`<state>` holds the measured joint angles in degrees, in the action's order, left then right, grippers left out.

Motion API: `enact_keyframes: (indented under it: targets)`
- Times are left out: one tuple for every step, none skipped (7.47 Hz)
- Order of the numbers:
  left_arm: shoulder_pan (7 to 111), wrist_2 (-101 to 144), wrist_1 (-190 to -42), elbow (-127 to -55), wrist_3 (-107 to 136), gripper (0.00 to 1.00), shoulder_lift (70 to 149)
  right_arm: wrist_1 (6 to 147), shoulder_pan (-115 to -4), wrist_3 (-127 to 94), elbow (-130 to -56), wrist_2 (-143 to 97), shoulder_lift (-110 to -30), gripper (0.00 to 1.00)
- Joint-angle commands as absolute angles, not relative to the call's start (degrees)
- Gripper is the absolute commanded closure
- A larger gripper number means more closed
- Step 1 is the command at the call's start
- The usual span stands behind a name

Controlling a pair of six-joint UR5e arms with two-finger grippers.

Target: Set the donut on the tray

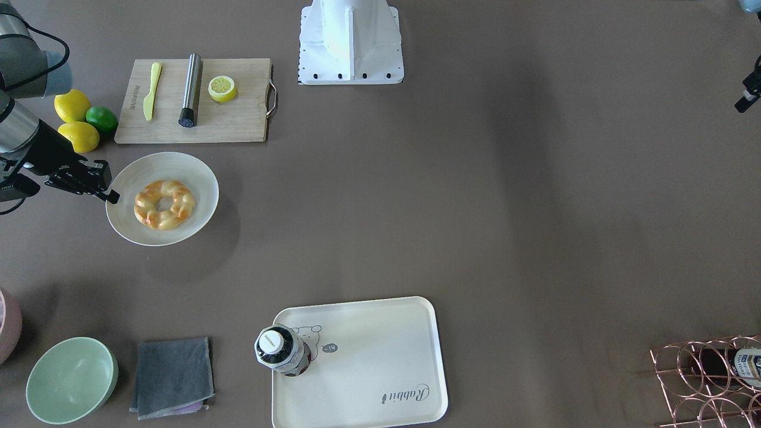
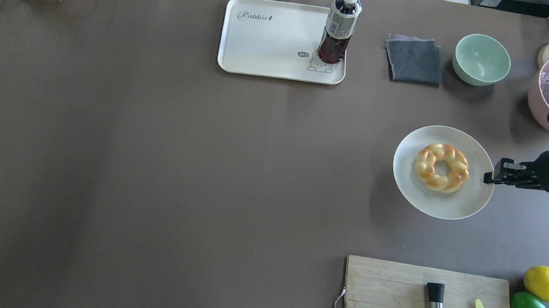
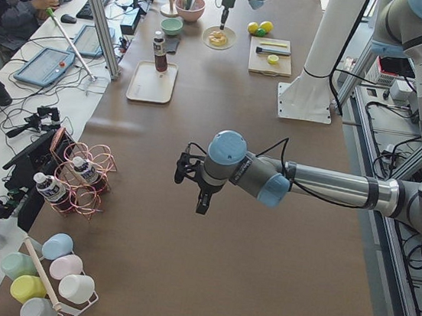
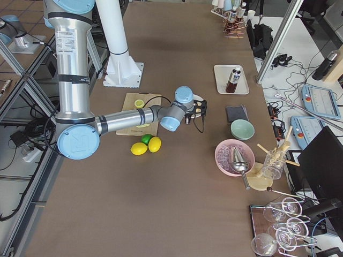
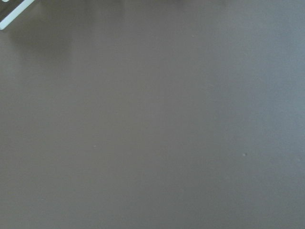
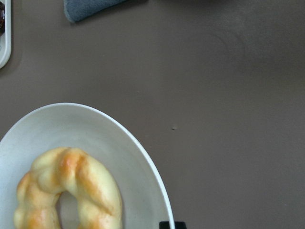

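The donut [image 2: 442, 167] lies flat in the middle of a round white plate [image 2: 460, 207], at the right side of the overhead view. The tray [image 2: 271, 42] sits at the top middle of that view, well apart from the donut. A dark bottle [image 2: 337, 31] stands up on the tray's right end, on the bear drawing.

The right gripper [image 2: 492, 171] grips the plate's right edge, just beside the donut and not touching it. It is small and dark here, but its fingers are close together.

The left gripper [image 3: 200, 203] points down over the bare brown table [image 5: 152, 114], far from the plate. I cannot tell how wide it is. It holds nothing.
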<state>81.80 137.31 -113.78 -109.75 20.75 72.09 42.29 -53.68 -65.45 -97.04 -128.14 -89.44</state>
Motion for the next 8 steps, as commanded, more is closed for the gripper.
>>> enact_keyframes:
  targets:
    - [69.83,137.29,-115.84,-110.13,36.23,0.05,80.64,44.64,-52.56,-71.88,-97.90,-127.88,-84.12,1.00]
    - [65.26,136.68,-117.32,-110.04,43.61,0.05,84.51,47.00,-52.38,-72.94,-100.52,-127.79,-84.02,1.00]
    - [62.60,136.76,-117.59,-110.30,49.86,0.05,88.55,50.85,-51.25,-73.21,-103.51,-127.44,-83.68,1.00]
    - [57.36,136.06,-117.60,-110.74,57.06,0.05,93.03,54.28,-50.72,-74.34,-104.84,-127.18,-81.24,1.00]
    - [51.56,130.83,-117.60,-110.83,65.31,0.05,97.34,56.40,-48.54,-77.66,-105.46,-126.05,-78.08,1.00]
    - [47.50,126.52,-117.25,-110.57,70.61,0.05,100.17,56.86,-44.95,-79.61,-105.56,-122.29,-76.31,1.00]
    - [44.50,124.47,-116.99,-110.31,75.36,0.05,102.72,57.30,-42.13,-81.46,-105.99,-119.99,-74.64,1.00]
    - [42.21,124.11,-115.16,-110.04,80.20,0.05,106.75,58.96,-40.27,-83.30,-107.39,-118.40,-74.10,1.00]
